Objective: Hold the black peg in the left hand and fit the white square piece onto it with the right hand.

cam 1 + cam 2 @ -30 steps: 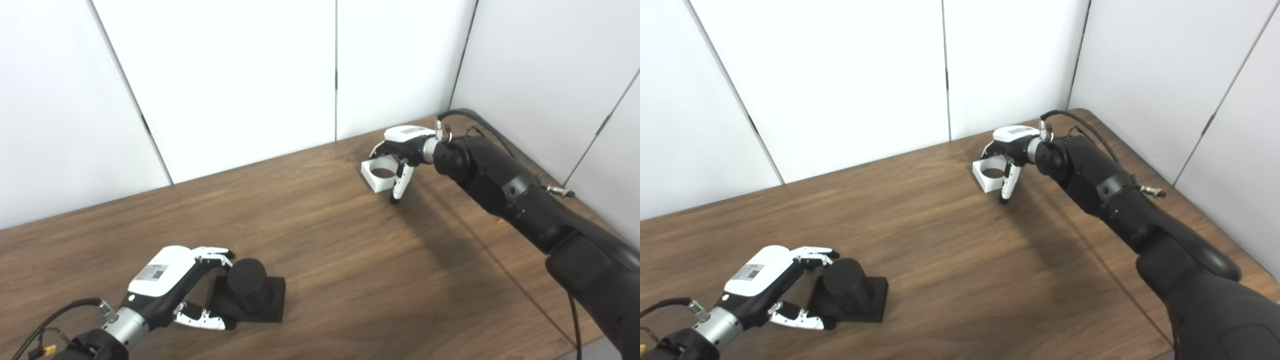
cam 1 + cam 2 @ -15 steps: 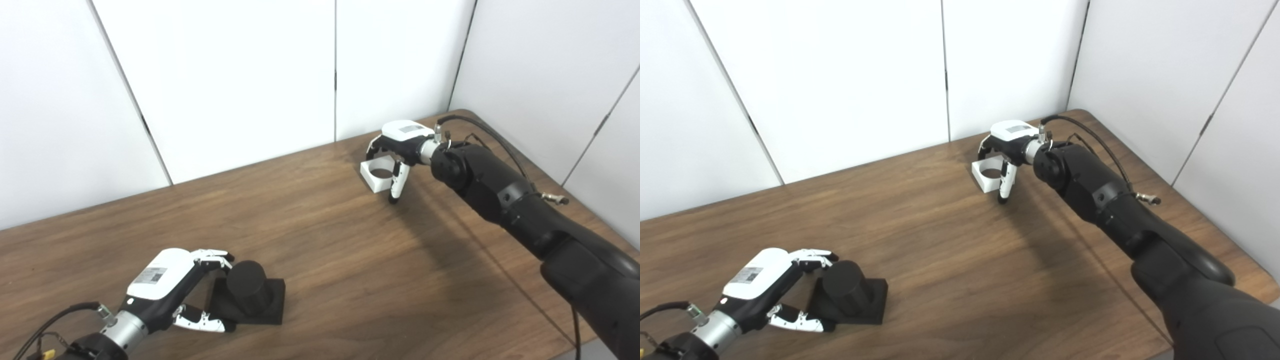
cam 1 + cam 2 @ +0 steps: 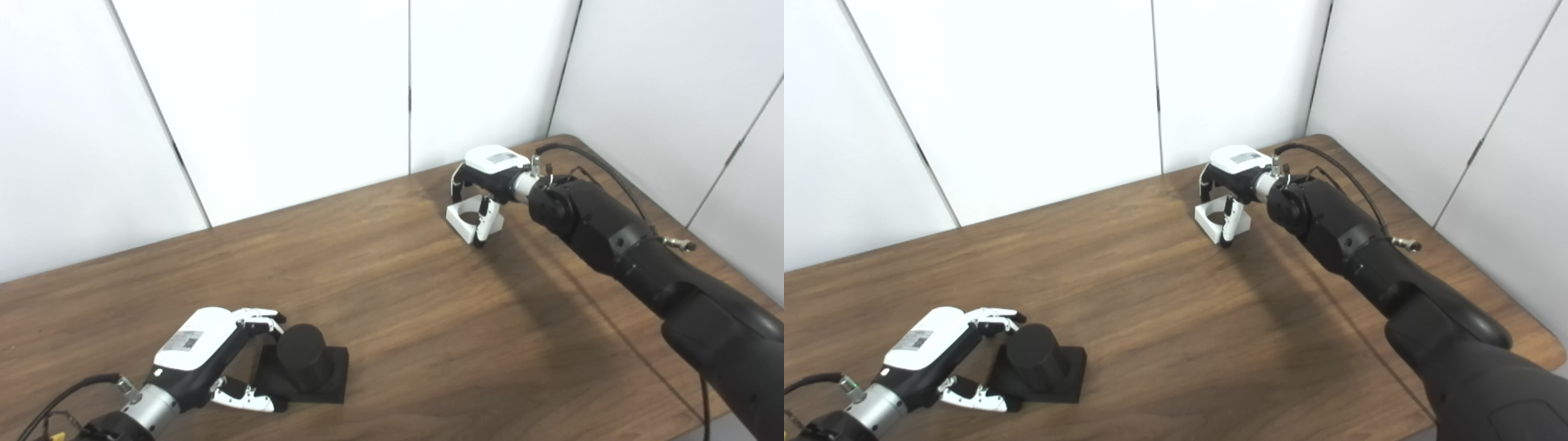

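lab test cell: bare wooden table (image 3: 429,318), plain white partition panels (image 3: 275,92).

A dark brown wood-grain tabletop (image 3: 398,318) fills the lower part of the scene, its rounded far corner at the right. Behind the tabletop stand plain white wall panels (image 3: 275,104), divided by thin dark vertical seams, and further white panels (image 3: 667,92) run along the tabletop's right edge, meeting the back ones at a corner.
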